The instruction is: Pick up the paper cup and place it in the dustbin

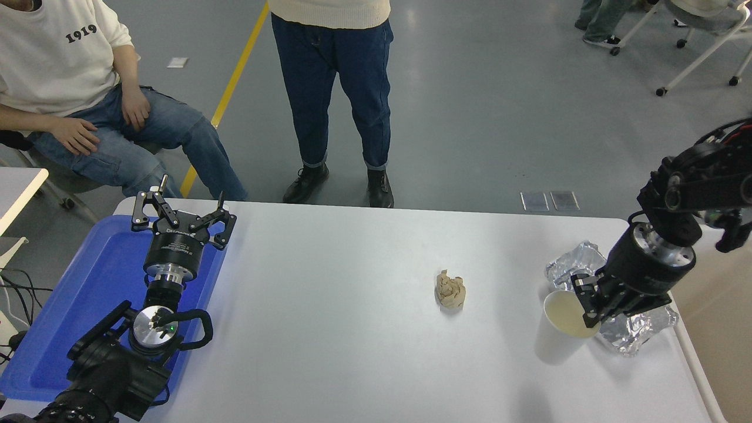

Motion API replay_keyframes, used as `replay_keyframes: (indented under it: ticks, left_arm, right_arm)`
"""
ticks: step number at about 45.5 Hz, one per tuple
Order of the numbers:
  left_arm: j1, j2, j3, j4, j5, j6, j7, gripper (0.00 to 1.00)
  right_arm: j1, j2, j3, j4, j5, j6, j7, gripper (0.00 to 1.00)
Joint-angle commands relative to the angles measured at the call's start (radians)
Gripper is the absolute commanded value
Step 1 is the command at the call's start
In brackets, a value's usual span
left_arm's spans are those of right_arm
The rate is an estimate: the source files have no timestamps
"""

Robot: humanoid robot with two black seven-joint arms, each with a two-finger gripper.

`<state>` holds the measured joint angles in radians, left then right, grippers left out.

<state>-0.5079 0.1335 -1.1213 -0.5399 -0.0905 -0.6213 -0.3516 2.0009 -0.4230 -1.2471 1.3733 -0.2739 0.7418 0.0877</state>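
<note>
— Start at the left of the frame. What's there?

— The left pincer (183,218) hangs parked at lower left over a blue tray (111,276), its fingers spread wide with nothing in them. A seated person (76,88) is at upper left, and someone stands (335,88) at top centre, beyond the bench (329,329).

— And mid-frame?

— A tan paper ball (450,289), alone on the bench, well apart from either arm.

— So where's the cup?

— Lower right. The cup (565,326) is in the right pincer (587,302), which has closed on the rim at its right side: one finger dips into the cream inside, the other sits outside the wall. The cup's mouth tips toward the camera, and a soft shadow lies on the bench below and slightly left of it, so I'd say it's lifted clear. Crinkled foil (628,329) lies just behind and right of it.

— How far along, then?

— The pick-up looks done. The carry and the drop are left. A beige surface (714,329) shows past the bench's right edge; that may be the bin, but I can't tell. The cup isn't over it yet.
</note>
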Motion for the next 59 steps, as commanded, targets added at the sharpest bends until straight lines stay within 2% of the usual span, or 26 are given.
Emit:
replay_keyframes:
  ticks: [1,17,42,48,59]
  left_arm:
    - [-0.001,0.000,0.000,0.000,0.000,0.000,0.000,1.00]
    - [-0.001,0.000,0.000,0.000,0.000,0.000,0.000,1.00]
    - [0.000,0.000,-0.002,0.000,0.000,0.002,-0.001,1.00]
    - [0.000,0.000,-0.002,0.002,0.000,0.002,-0.003,1.00]
    - [0.002,0.000,-0.002,0.002,-0.002,0.002,-0.004,1.00]
  right_arm:
    - [0.222,-0.034,-0.057,0.030,0.001,0.044,0.000,0.00]
    - [0.409,-0.025,-0.089,0.030,-0.007,0.044,0.000,0.00]
    - [0.424,-0.037,-0.181,0.015,-0.034,0.044,0.000,0.00]
    - [0.418,-0.086,-0.244,0.007,-0.050,0.044,0.000,0.00]
    - [0.375,-0.298,-0.293,-0.042,-0.159,0.044,-0.002,0.00]
